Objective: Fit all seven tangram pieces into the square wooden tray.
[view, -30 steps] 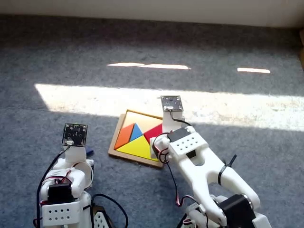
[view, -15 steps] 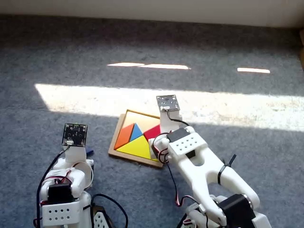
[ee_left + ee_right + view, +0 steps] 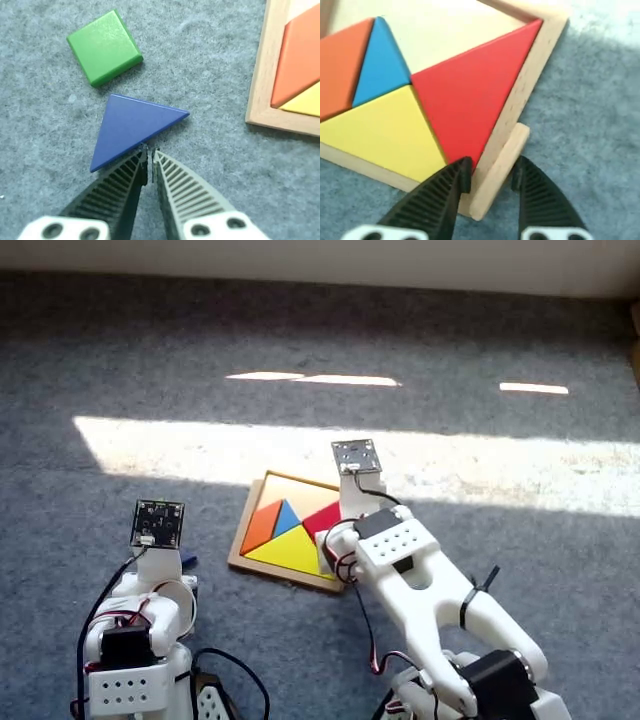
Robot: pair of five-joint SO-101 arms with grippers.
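no readable text, labels, numbers or signs on any surface

An indoor room, whether home or office I cannot tell: grey carpet (image 3: pixel 150 340) carries everything, a pale wall base (image 3: pixel 300 260) runs along its far edge, and sunlight bands (image 3: pixel 200 445) cross it.

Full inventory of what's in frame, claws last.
wooden tray: 1, pale wood, on the carpet in front of the right arm
orange piece: 1, in tray
light blue triangle: 1, in tray, between orange and red
yellow triangle: 1, in tray
red triangle: 1, in tray, along the rim
wooden strip: 1, pale, against the tray's outer edge
green square: 1, on carpet outside tray
dark blue triangle: 1, on carpet beside green square
carpet: grey, sunlit band
left claw: shut, at dark blue triangle's edge
right claw: open, astride the strip
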